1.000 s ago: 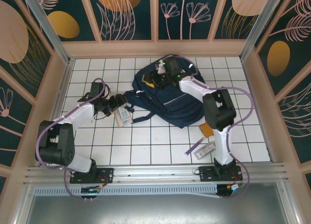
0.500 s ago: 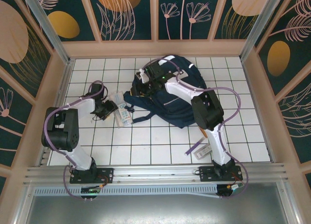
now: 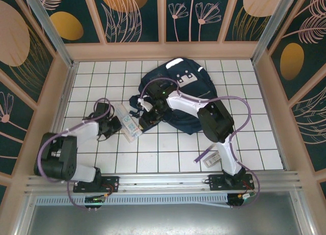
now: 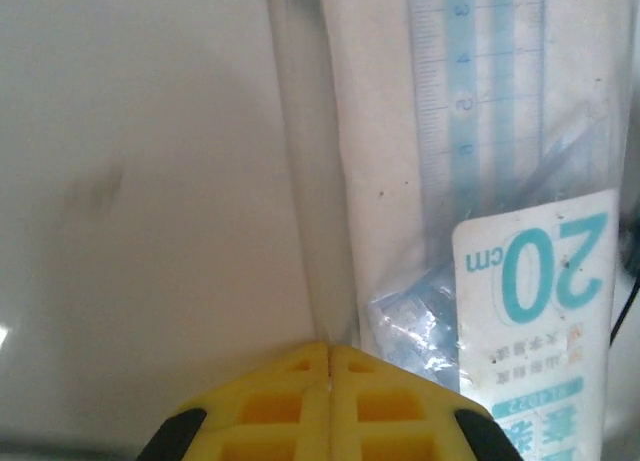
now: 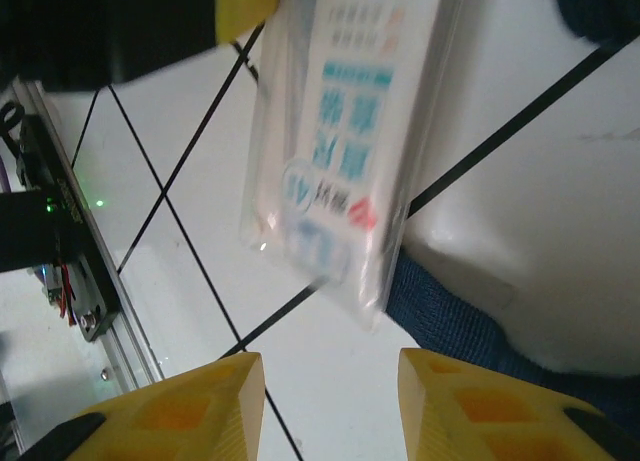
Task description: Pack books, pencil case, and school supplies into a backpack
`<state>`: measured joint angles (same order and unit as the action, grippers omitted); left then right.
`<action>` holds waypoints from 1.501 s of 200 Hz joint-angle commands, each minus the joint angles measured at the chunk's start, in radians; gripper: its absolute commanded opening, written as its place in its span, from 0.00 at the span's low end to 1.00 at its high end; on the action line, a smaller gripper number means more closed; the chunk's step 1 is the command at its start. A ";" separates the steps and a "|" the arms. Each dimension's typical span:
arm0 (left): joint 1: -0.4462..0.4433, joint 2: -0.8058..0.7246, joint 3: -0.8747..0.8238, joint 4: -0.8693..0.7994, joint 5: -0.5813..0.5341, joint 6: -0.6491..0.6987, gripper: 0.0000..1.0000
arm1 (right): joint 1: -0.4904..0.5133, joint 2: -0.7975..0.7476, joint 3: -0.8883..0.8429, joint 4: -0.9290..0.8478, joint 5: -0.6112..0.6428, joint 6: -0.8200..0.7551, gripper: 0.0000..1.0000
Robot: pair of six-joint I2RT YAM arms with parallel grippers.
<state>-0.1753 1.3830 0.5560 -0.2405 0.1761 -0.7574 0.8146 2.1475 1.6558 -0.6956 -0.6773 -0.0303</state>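
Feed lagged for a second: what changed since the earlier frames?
The right gripper left the backpack top and swung toward the clear stationery pack, jaws open. The left gripper closed at that pack's edge. The backpack, purple pen and second pack stayed put.

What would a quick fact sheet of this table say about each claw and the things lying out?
Left gripper: shut, beside the clear ruler pack; whether it pinches the edge, cannot tell
Right gripper: open, empty, near the same pack
Backpack: on the tiles, beside that pack
Purple pen, second pack: together, near right
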 commanded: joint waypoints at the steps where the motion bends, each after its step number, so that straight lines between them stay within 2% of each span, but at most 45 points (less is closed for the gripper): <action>1: -0.015 -0.065 -0.077 -0.246 0.094 -0.042 0.00 | 0.033 0.039 0.060 -0.058 0.012 -0.027 0.41; 37: -0.015 -0.042 -0.088 -0.201 0.238 -0.062 0.00 | 0.050 0.146 0.145 -0.088 0.097 -0.018 0.46; 68: -0.015 -0.103 -0.137 -0.180 0.285 -0.102 0.00 | 0.049 0.196 0.191 -0.089 0.047 0.006 0.51; 90: -0.015 -0.121 -0.140 -0.186 0.291 -0.105 0.00 | 0.046 0.215 0.194 -0.074 0.020 0.014 0.51; 120: -0.015 -0.101 -0.162 -0.123 0.359 -0.149 0.00 | 0.046 0.262 0.237 -0.105 -0.006 0.010 0.50; 145: -0.016 -0.093 -0.174 -0.072 0.390 -0.190 0.00 | 0.046 0.273 0.249 -0.132 -0.041 -0.021 0.42; 195: -0.049 -0.085 -0.169 0.061 0.440 -0.300 0.00 | 0.045 0.258 0.239 -0.140 -0.070 -0.051 0.12; 214: -0.058 -0.103 -0.135 0.033 0.419 -0.296 0.00 | 0.040 0.212 0.215 -0.125 -0.079 -0.050 0.00; 227: -0.058 -0.129 -0.092 -0.018 0.376 -0.276 0.00 | 0.028 0.156 0.190 -0.107 -0.103 -0.031 0.00; 231: -0.057 -0.142 -0.072 -0.041 0.352 -0.264 0.00 | 0.022 0.135 0.183 -0.098 -0.110 -0.019 0.00; 241: -0.059 -0.183 -0.006 -0.096 0.262 -0.230 0.09 | 0.005 0.084 0.159 -0.080 -0.113 0.014 0.00; 250: -0.063 -0.220 0.060 -0.123 0.164 -0.179 0.10 | -0.015 0.020 0.133 -0.064 -0.115 0.034 0.00; 263: -0.091 -0.266 0.142 -0.086 0.052 -0.082 0.10 | -0.059 -0.077 0.086 -0.035 -0.104 0.073 0.00; 271: -0.119 -0.281 0.181 -0.044 0.005 -0.041 0.15 | -0.095 -0.138 0.057 -0.024 -0.107 0.092 0.00; 287: -0.188 -0.280 0.239 0.051 -0.032 0.031 0.21 | -0.185 -0.258 0.011 -0.015 -0.109 0.113 0.00; 300: -0.273 -0.244 0.294 0.121 -0.050 0.138 0.25 | -0.259 -0.352 -0.018 -0.007 -0.081 0.137 0.00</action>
<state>-0.3370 1.1080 0.7776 -0.2352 0.2405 -0.8139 0.6922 1.9945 1.6768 -0.7456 -0.7685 0.0418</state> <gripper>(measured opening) 0.219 0.048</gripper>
